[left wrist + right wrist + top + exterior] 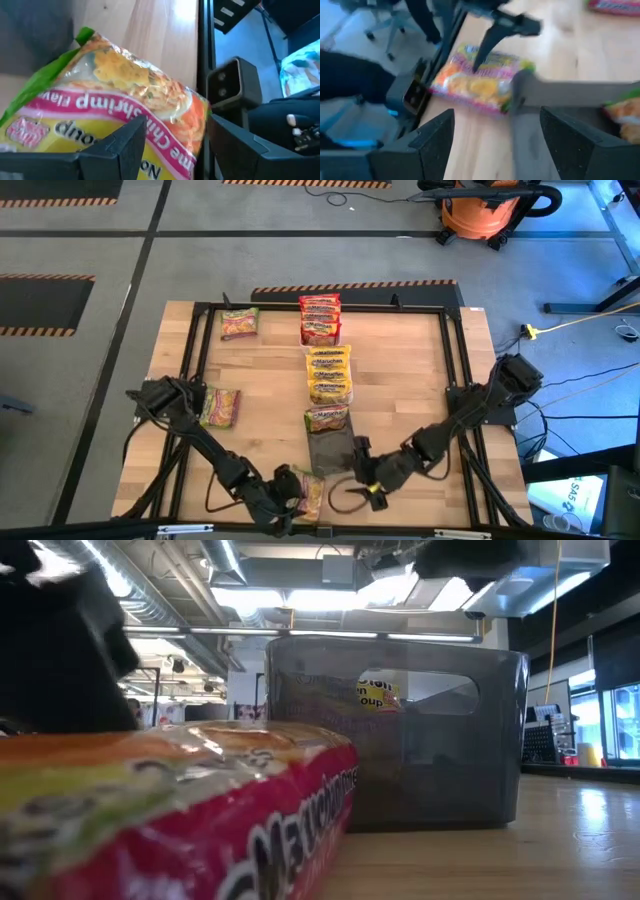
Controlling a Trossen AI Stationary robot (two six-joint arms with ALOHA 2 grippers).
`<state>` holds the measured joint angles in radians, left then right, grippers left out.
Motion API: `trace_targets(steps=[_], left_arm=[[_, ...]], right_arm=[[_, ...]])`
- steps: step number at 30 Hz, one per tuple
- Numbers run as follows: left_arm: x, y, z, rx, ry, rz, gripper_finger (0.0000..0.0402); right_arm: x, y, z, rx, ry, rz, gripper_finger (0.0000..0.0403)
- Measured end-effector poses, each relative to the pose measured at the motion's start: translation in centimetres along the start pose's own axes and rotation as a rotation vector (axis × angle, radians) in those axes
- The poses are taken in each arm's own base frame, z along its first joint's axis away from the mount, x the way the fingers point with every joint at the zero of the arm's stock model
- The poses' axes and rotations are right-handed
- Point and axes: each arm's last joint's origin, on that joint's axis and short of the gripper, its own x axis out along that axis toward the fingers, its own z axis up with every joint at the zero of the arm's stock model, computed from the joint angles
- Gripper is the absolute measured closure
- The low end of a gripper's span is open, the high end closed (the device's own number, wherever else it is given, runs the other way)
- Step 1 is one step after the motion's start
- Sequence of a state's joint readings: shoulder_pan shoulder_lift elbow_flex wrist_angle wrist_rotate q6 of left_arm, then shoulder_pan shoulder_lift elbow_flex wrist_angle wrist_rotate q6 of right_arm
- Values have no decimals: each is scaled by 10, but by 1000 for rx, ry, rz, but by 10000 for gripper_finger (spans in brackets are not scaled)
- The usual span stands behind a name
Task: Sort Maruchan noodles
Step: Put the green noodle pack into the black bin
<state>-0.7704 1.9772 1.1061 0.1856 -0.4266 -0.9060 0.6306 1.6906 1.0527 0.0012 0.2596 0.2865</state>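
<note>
On the wooden table, red and yellow packets already line the middle, so we hang our left gripper, jaws wide, over a green-and-pink packet at the near edge, while our right gripper, also wide, waits just beside it.

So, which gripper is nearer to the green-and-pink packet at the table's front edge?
The left. The left gripper is right at the green-and-pink packet, fingers open over it. The right gripper is farther, open, beside the dark tray.
</note>
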Motion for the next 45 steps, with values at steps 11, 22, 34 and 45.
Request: trace_targets(steps=[11,22,34,45], left_arm=[[20,15,18,0,-76,-1,195],[-4,-9,9,-39,-70,-62,195],[-11,-10,0,-98,-193,67,195],[-32,-27,-23,-215,-67,-1,195]], right_arm=[[29,24,-21,-27,-21,14,134],[25,45,-26,30,109,1,134],[68,79,-18,46,-24,-116,167],[116,63,0,170,64,-230,331]])
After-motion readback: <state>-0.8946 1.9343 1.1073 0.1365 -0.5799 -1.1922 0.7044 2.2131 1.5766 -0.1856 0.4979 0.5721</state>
